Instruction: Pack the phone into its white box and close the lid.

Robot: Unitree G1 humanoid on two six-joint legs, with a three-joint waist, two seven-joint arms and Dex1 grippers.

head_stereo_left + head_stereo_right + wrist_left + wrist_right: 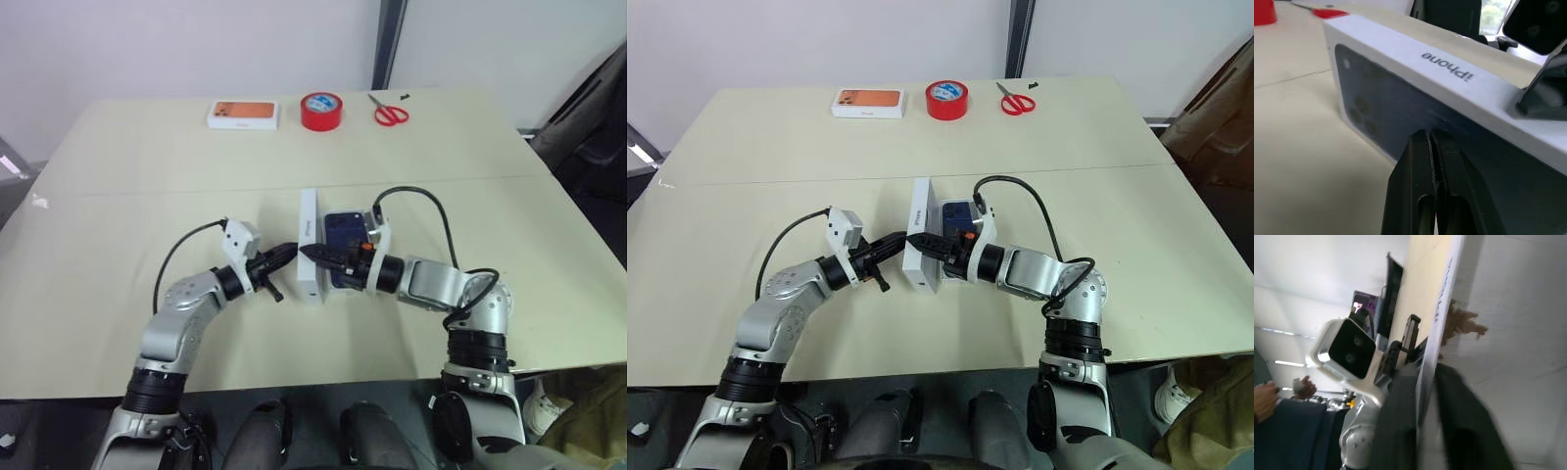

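Item: packing of the phone (345, 235), in progress, late stage.

Done, as judged: the phone is lying in the white box (958, 220) at the table's (118, 225) middle, its dark back showing.

Left: the lid (311, 245) is standing on edge just beside the box, not yet lowered over it; closing remains.

Left gripper (290, 253): fingers (1425, 196) are pressing together, tips resting against the lid's printed outer face, gripping nothing.

Right gripper (321, 255): jaws are standing slightly apart and straddling the lid's thin wall, one finger (1469, 431) inside, one outside. Whether they are squeezing it cannot be told.
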